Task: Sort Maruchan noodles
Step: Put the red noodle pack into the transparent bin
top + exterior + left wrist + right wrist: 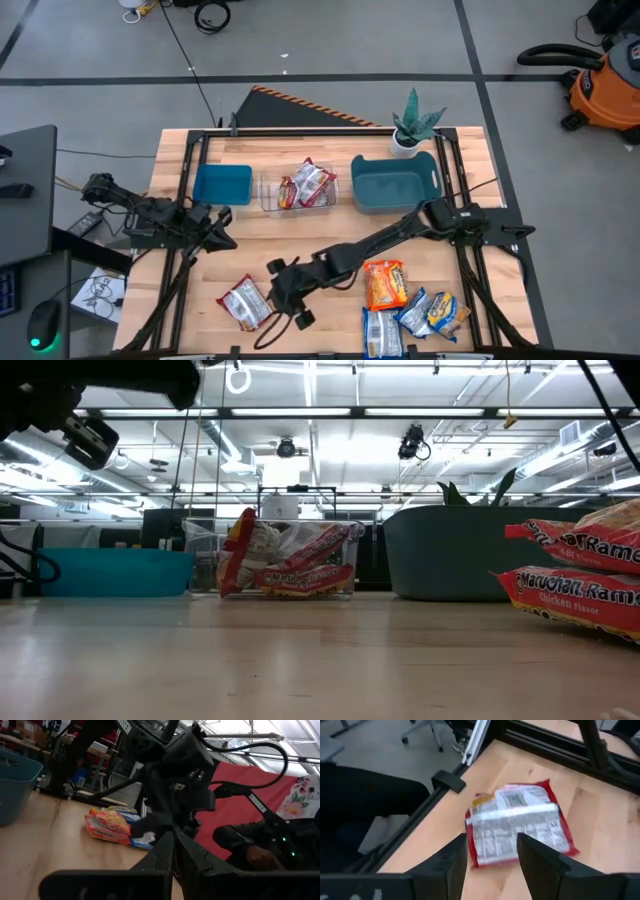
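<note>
The right arm's dark links cover part of the table [330, 235] between the clear tub [299, 190] and the front packets, and the lower rim of the high view cuts off the blue-and-yellow packet [382, 333] at the front edge. In the low view only the ends of two orange packets [575, 575] show at the side. The right tool [288, 292] hangs near the table's front, just beside a red-and-silver packet [244, 303] that lies flat, printed back up, close to the front-left frame rail. Its fingers [451, 862] stand partly open and hold nothing; in its own wrist view the packet lies between and beyond them, and whether they touch it cannot be told. The left tool [218, 228] waits at the table's left side, its fingers narrowed almost together around nothing.

The clear tub at the back centre holds red-and-silver packets [310, 183], some leaning upright. The small blue bin [222, 184] to its left and the large teal bin [394, 183] to its right show bare floors.

An orange packet [385, 284] lies right of the right tool, with two more blue-and-yellow packets [433, 313] beside it towards the front-right corner. A potted plant [412, 127] stands at the back right edge. The middle of the table lies open
</note>
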{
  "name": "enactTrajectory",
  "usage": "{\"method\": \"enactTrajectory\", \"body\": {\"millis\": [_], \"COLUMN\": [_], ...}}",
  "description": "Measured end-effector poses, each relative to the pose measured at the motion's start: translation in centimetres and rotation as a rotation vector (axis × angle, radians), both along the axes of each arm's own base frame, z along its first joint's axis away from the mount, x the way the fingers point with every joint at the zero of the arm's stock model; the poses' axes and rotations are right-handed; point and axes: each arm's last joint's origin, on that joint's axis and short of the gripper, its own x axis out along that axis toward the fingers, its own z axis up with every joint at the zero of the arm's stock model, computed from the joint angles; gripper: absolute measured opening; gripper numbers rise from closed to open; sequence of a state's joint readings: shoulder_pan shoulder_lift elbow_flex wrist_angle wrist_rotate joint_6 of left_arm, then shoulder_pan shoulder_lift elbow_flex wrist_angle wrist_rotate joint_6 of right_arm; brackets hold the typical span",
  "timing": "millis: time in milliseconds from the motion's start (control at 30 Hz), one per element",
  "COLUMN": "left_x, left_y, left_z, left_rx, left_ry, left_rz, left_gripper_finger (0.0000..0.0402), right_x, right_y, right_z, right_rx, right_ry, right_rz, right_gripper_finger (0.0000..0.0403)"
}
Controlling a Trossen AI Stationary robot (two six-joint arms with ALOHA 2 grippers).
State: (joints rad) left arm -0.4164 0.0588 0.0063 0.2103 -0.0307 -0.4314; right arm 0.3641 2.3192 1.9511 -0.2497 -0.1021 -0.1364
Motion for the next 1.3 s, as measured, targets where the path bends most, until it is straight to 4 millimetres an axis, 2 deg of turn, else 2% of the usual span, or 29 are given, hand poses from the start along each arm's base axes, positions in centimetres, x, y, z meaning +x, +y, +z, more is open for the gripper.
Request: {"method": "enactTrajectory", "body": {"millis": [167,400,567,733,900,1067,1300], "left_x": [0.0,0.0,0.0,0.0,0.0,0.0,0.0], "left_y": [0.0,0.0,0.0,0.0,0.0,0.0,0.0], "left_z": [-0.1,-0.1,0.0,0.1,0.0,0.1,0.1], "left_rx": [0.022,0.022,0.022,0.019,0.019,0.019,0.019], "left_ry": [0.003,0.001,-0.009,-0.014,-0.013,-0.015,-0.017], "left_rz": [0.004,0.005,0.005,0.006,0.006,0.006,0.006], "left_gripper_finger": [0.0023,0.0023,0.0023,0.0023,0.0023,0.0023,0.0023], "right_x": [1.6,2.9,3.0,2.3,2.1,2.3,2.6], "right_y": [0.3,0.4,0.5,0.8,1.3,1.7,2.1], "right_z": [-3.0,-4.7,-6.0,-8.1,-7.7,-9.0,-9.2], "right_rx": [-0.035,-0.083,-0.147,-0.248,-0.275,-0.274,-0.301], "right_ry": [-0.004,-0.032,-0.044,0.049,0.041,0.027,-0.026], "right_rz": [0.026,0.047,0.077,0.095,0.085,0.061,-0.07], "right_gripper_finger": [0.0189,0.0208,0.0212,0.0199,0.0183,0.018,0.018]}}
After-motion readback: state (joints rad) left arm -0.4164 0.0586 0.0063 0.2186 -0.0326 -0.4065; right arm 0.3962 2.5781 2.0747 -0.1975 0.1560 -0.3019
